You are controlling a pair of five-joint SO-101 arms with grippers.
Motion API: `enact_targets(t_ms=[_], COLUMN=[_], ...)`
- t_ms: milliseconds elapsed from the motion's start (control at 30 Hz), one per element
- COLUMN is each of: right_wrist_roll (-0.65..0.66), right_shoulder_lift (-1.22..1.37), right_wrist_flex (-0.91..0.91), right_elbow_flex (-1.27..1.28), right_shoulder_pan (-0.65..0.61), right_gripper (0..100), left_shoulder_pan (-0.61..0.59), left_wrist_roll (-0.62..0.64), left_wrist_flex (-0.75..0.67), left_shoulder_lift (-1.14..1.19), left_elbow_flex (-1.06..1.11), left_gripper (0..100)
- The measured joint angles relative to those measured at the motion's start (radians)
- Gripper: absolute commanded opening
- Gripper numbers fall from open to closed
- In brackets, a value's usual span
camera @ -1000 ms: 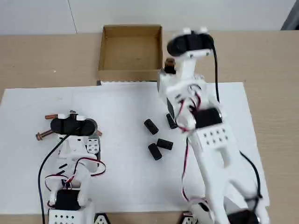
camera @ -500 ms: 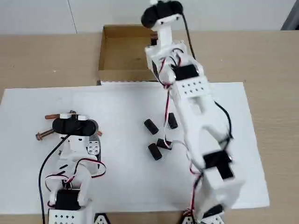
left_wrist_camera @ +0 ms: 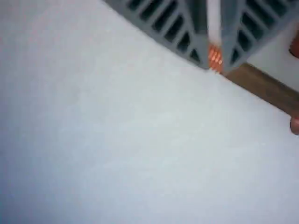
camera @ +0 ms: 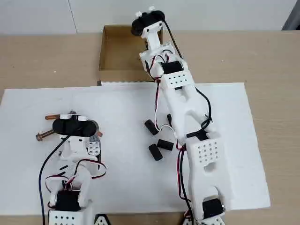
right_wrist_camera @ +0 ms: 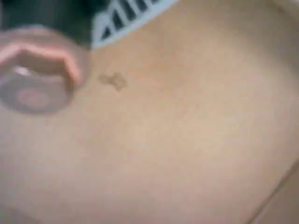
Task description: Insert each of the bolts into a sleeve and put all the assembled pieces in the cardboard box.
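Observation:
The cardboard box (camera: 101, 51) stands at the table's far edge. My right gripper (camera: 149, 33) hangs over the box's right part, shut on an assembled piece (right_wrist_camera: 33, 77): a copper bolt head under a dark sleeve, just above the box floor (right_wrist_camera: 187, 121). Three black sleeves (camera: 151, 127) (camera: 165, 145) (camera: 155, 152) lie on the white paper (camera: 122, 183) beside the right arm. At the paper's left, my left gripper (camera: 71, 121) (left_wrist_camera: 214, 52) is low over the sheet, its grey fingers (left_wrist_camera: 187, 37) shut on a copper bolt's thread (left_wrist_camera: 215, 58).
Two loose copper bolts (camera: 43, 136) (camera: 52, 117) lie left of the left gripper. The right arm stretches from the near edge across the paper to the box, partly covering another sleeve. Bare wooden table (camera: 272, 61) surrounds the sheet.
The right arm has stretched forward and to the left, carrying the assembled piece from the paper's far edge to above the box. The left arm has stayed still.

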Motion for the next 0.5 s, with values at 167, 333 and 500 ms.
enact_targets(t_ms=[167, 333, 500], right_wrist_roll=[0.002, 0.002, 0.002], right_shoulder_lift=[0.014, 0.014, -0.018], right_wrist_flex=[0.000, 0.000, 0.129], right_elbow_flex=[-0.034, -0.034, -0.034], right_shoulder_pan=[-0.002, 0.000, 0.000], right_gripper=[10.6, 10.4, 10.4], left_shoulder_pan=[0.000, 0.000, 0.000], left_wrist_roll=[0.000, 0.000, 0.000], left_wrist_flex=[0.000, 0.000, 0.000], left_shoulder_lift=[0.000, 0.000, 0.000], left_elbow_flex=[0.000, 0.000, 0.000], left_gripper=[1, 1, 1])
